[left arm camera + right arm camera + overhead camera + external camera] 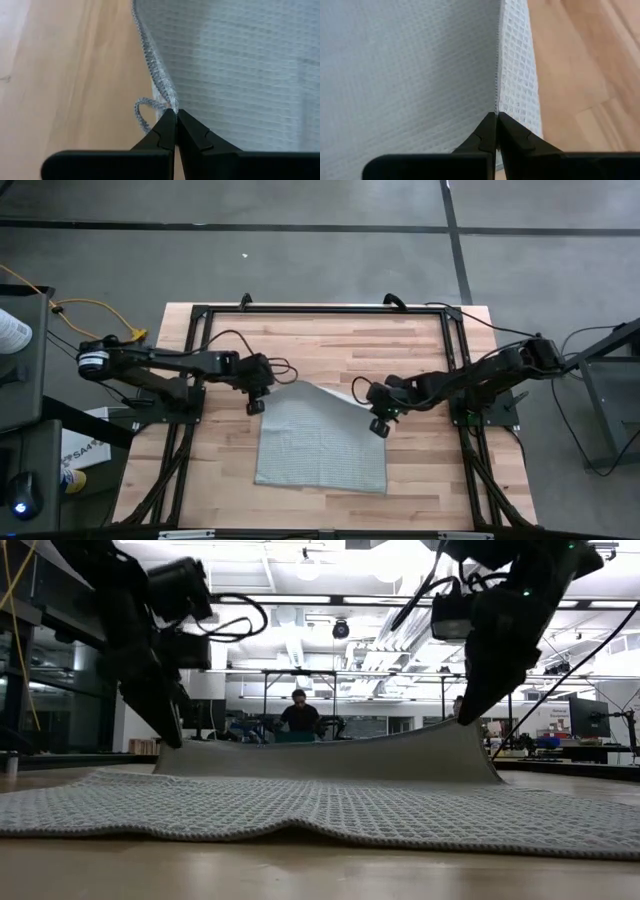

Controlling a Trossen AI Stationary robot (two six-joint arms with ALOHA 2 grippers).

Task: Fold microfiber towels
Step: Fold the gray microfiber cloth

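The pale grey-blue microfiber towel (320,445) lies in the middle of the wooden table (330,345). Its near part rests flat on the wood and its far edge is raised. My left gripper (255,408) is shut on the far left corner, and my right gripper (380,427) is shut on the far right corner. In the low view the lifted far edge (320,738) spans between the two grippers above the flat near part (300,810). My left gripper pinches the towel's far left corner at its stitched hem (169,102) between the two fingers, beside a small thread loop (141,111). The fingers slant down from the table's left. That corner is lifted off the wood. My right gripper pinches the far right corner at the hem (498,105) between the two fingers, slanting down from the table's right. The cloth folds around the hem there, one face on either side. That corner is raised clear of the table and the towel's near part stays down.
A black frame (320,308) runs along the table's far and side edges, with cables near both arms. Bare wood lies beyond the towel's far edge and on both sides of it. A person (298,712) shows in the room behind the table.
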